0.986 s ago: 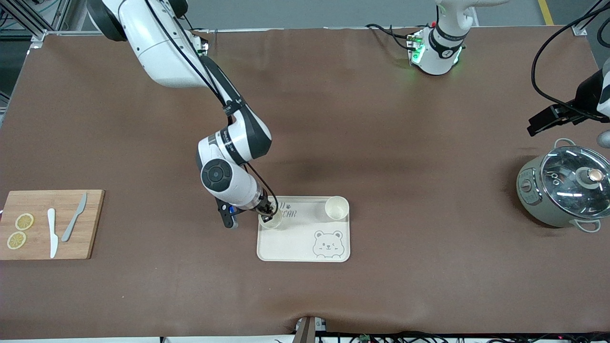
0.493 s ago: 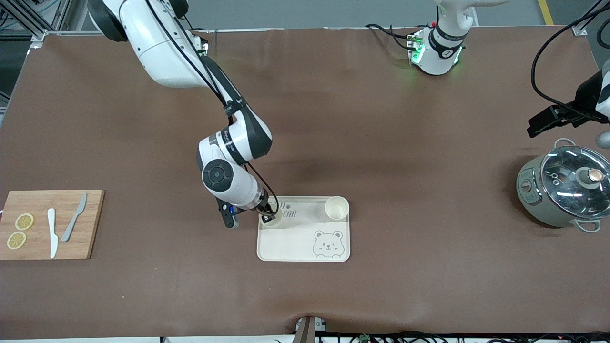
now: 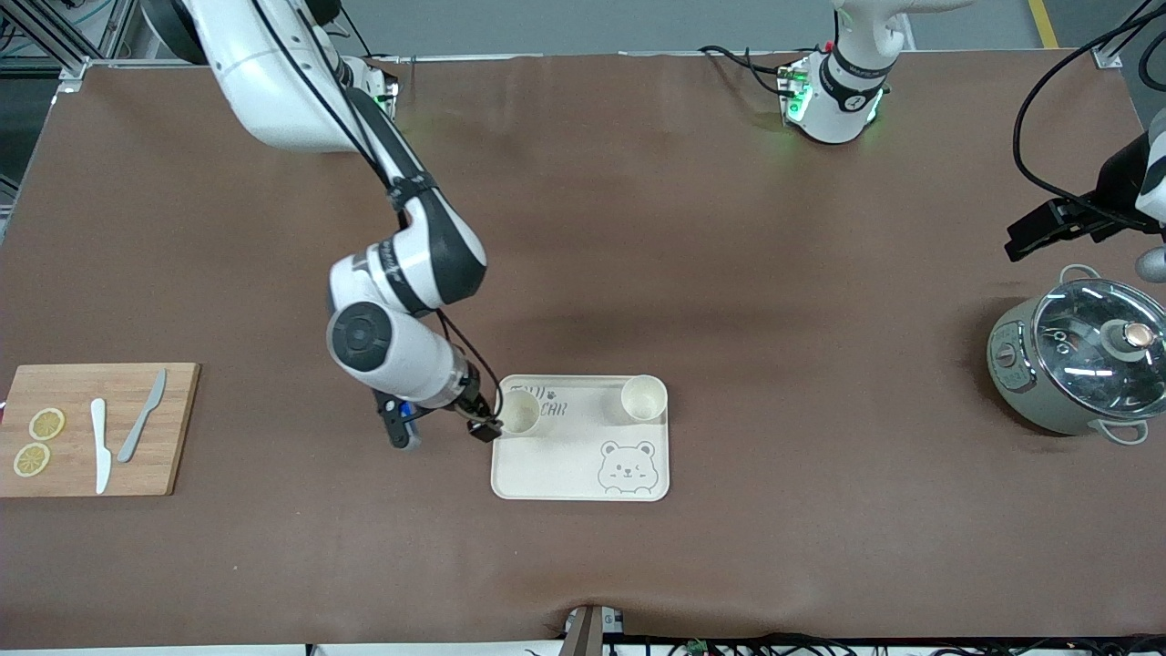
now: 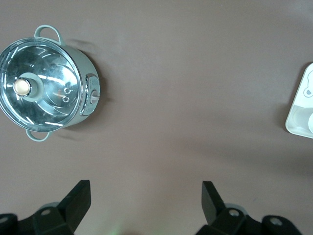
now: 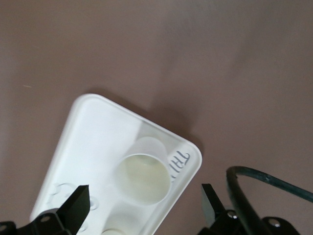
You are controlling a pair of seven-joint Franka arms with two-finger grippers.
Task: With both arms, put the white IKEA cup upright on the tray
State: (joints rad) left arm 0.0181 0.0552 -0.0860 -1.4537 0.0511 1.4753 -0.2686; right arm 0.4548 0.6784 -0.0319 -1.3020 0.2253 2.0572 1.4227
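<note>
The cream tray (image 3: 583,469) with the bear drawing lies on the brown table. Two white cups stand upright on it: one (image 3: 520,411) at the corner toward the right arm's end, one (image 3: 644,397) at the corner toward the left arm's end. My right gripper (image 3: 484,428) is open and empty, just off the tray's edge beside the first cup. In the right wrist view the gripper (image 5: 144,194) is open above that cup (image 5: 144,176) and the tray (image 5: 88,132). My left gripper (image 3: 1043,232) is open and empty and waits above the table near the pot; the left wrist view (image 4: 145,188) shows its jaws wide apart.
A grey-green pot with a glass lid (image 3: 1079,364) stands at the left arm's end, also in the left wrist view (image 4: 46,90). A wooden cutting board (image 3: 91,460) with two knives and lemon slices lies at the right arm's end. The tray's corner shows in the left wrist view (image 4: 299,105).
My right gripper has let go of the cup at the tray's corner and drawn back off the tray toward the right arm's end. The cup stays upright. The left arm has not moved.
</note>
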